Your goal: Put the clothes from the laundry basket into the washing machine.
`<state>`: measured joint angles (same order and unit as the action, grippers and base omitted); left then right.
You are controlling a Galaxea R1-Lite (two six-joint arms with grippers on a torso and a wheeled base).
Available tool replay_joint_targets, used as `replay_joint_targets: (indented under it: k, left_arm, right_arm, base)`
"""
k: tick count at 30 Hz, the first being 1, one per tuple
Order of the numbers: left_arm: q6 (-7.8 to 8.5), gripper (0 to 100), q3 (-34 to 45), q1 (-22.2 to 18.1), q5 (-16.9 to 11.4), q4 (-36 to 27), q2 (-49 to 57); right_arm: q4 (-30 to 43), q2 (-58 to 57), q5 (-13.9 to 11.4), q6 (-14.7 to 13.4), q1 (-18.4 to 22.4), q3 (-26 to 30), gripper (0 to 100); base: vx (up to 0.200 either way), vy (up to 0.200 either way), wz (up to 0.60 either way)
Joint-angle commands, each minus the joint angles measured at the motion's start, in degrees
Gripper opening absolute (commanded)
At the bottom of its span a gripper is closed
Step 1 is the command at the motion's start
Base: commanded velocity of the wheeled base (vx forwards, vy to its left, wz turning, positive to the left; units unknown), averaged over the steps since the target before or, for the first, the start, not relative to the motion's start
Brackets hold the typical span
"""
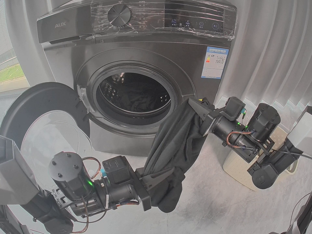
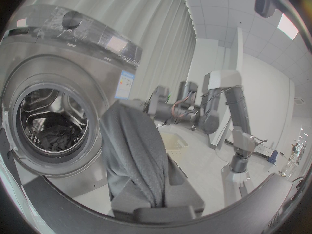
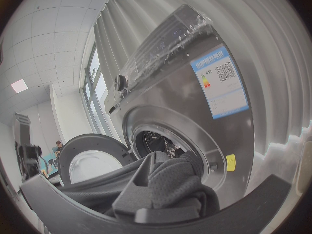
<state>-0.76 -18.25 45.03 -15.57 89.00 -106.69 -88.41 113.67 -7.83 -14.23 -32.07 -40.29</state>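
- The lower end of a dark garment point(image 1: 175, 143) is clamped by the closed left gripper point(image 1: 161, 176).
- Its upper end is gripped by the closed right gripper point(image 1: 197, 109), just before the washing machine point(image 1: 136, 49) (door point(image 1: 42, 114) swung wide).
- Dark clothes point(image 1: 139, 98) are seen inside the drum point(image 1: 109, 91).

Washer point(image 1: 136, 65) top centre, its door point(image 1: 42, 114) mid-left, clothes point(image 1: 136, 96) in drum. Garment point(image 1: 175, 143) centre, in front of washer, btwn left gripper point(image 1: 162, 176) below & right gripper point(image 1: 196, 106) above; basket point(image 1: 234, 172) lower right.
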Motion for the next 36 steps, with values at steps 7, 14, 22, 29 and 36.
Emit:
replay_joint_targets:
  k: [7,14,22,29,36]
  left_arm:
    - [0.14,0,0.32,2.96,0.36,0.03,4.74]
    - [0.14,0,0.06,1.90,0.71,0.03,4.91]
    - [0.14,0,-2.40,-3.02,0.98,-0.06,4.91]
    - [0.14,0,-2.93,-4.69,0.89,-0.06,4.74]
    - [0.14,0,-3.37,-6.10,0.89,-0.06,4.65]
  right_arm:
    - [-0.28,1.91,-0.26,0.16,-2.38,6.98,0]
    - [-0.28,0.07,-0.26,0.25,-6.16,9.97,0]
    - [-0.36,-3.01,-0.17,0.52,-8.36,17.61,100]
    - [-0.28,-6.26,-1.75,1.66,-9.24,25.79,100]
    - [-0.28,-10.66,-9.66,3.33,-11.17,30.71,100]
  base:
    - [0.000,0.000,0.00]
    - [0.000,0.000,0.00]
    - [0.000,0.000,0.00]
    - [0.000,0.000,0.00]
    - [0.000,0.000,0.00]
